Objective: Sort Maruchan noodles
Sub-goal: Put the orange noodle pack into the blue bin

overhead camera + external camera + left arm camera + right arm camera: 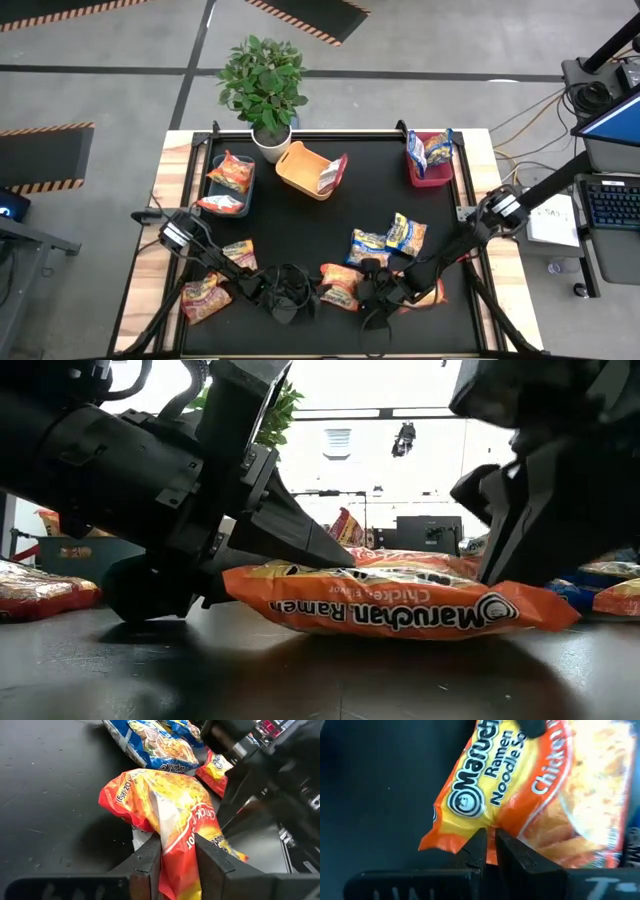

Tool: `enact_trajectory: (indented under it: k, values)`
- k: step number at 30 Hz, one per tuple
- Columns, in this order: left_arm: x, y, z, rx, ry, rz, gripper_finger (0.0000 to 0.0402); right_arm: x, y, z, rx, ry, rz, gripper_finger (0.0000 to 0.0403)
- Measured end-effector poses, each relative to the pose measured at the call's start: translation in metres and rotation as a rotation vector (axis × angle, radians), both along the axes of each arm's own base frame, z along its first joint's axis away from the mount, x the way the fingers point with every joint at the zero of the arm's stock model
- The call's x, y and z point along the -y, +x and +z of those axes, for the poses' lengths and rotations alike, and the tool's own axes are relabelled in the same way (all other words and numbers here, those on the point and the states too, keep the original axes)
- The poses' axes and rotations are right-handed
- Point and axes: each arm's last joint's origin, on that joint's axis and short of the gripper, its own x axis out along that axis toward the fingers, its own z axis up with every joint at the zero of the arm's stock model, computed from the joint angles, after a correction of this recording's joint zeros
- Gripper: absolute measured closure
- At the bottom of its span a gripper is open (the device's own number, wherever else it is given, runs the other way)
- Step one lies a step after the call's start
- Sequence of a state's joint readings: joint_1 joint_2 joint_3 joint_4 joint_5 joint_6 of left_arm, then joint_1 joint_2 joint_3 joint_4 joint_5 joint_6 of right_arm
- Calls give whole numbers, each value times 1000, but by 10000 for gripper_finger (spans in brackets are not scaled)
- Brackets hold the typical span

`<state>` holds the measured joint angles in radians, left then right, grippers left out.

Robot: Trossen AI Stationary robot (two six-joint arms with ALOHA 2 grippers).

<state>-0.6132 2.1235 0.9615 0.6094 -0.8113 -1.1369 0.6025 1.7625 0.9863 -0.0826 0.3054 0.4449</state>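
Both arms low at the near edge of the counter (150, 200), working the same orange noodle packet (340, 285). Left tool (177, 855) is clamped on one end of it — plastic bunched between the fingers. Right tool (490, 845) pinches the opposite edge, fingers nearly together on the seam. Packet lies flat on the black mat between them. Two blue packets (392, 240) sit just behind it; more orange ones lie in the teal bin (228, 185), two blue in the red bin (430, 155).
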Motion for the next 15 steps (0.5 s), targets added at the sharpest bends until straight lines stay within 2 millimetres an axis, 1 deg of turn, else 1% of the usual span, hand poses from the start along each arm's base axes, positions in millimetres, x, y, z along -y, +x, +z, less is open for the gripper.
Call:
enact_trajectory:
  k: [3,7,10,15]
  values:
    - [0,0,1,-7,21,-14,328,1,-5,13,5,0,5,372]
    - [2,-2,8,-24,102,-56,328,2,-13,26,2,-8,10,372]
    - [3,-3,17,-22,165,-78,328,3,-17,35,18,1,14,372]
    - [5,-5,39,-11,293,-110,328,5,-23,48,26,1,18,372]
